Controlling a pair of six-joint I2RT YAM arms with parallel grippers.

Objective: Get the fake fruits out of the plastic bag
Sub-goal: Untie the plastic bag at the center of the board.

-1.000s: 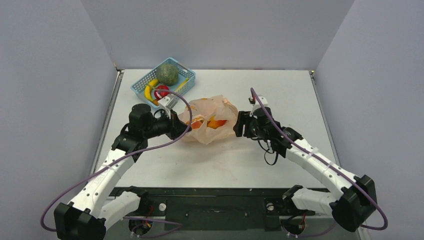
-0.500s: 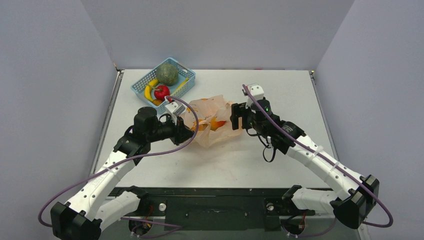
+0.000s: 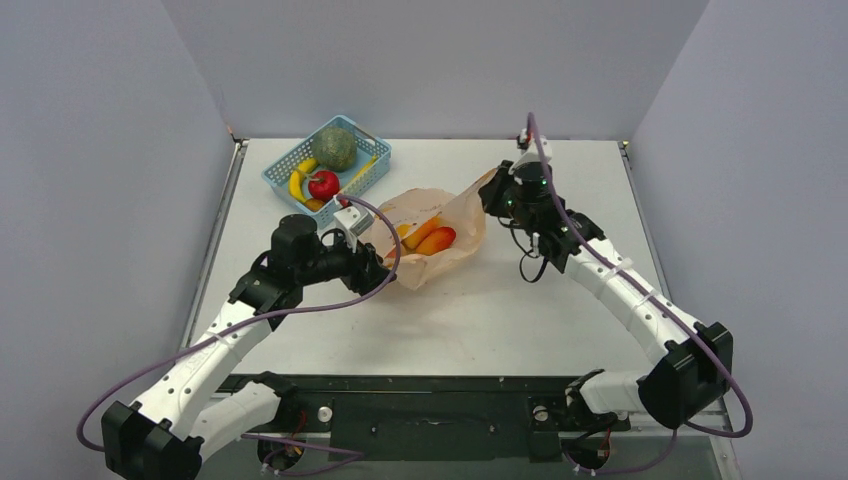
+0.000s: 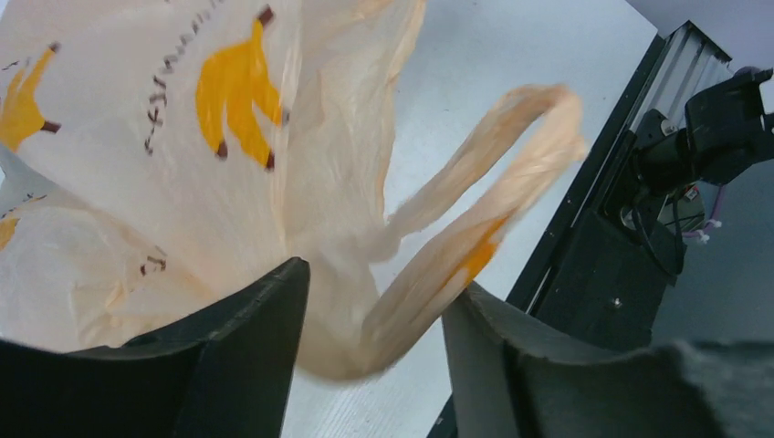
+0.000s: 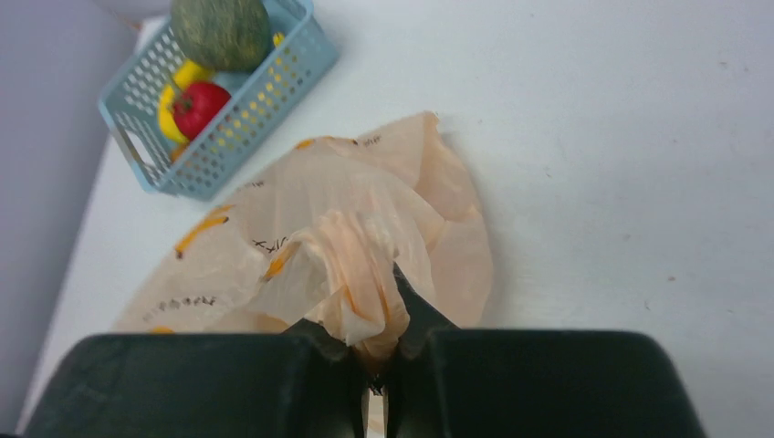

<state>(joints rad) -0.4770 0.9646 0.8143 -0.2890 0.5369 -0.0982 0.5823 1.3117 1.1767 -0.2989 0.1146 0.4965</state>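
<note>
Top external: right pincer (image 3: 491,196) clenches plastic bag (image 3: 418,272) at two o'clock; left pincer (image 3: 384,271) released at eight o'clock; fake fruits (image 3: 436,240) inside.

Open worktop (image 3: 500,320) lies near and right of the bag (image 3: 462,245); the basket (image 3: 372,172) stands far left, beyond the left hand (image 3: 380,270).

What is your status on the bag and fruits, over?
Right gripper shut on plastic bag edge. Left gripper open, loop handle between fingers. Fake fruits inside bag. Nothing blocking.

Thin crinkly plastic bag (image 3: 418,272), glossy fake fruits (image 3: 438,240) inside.
</note>
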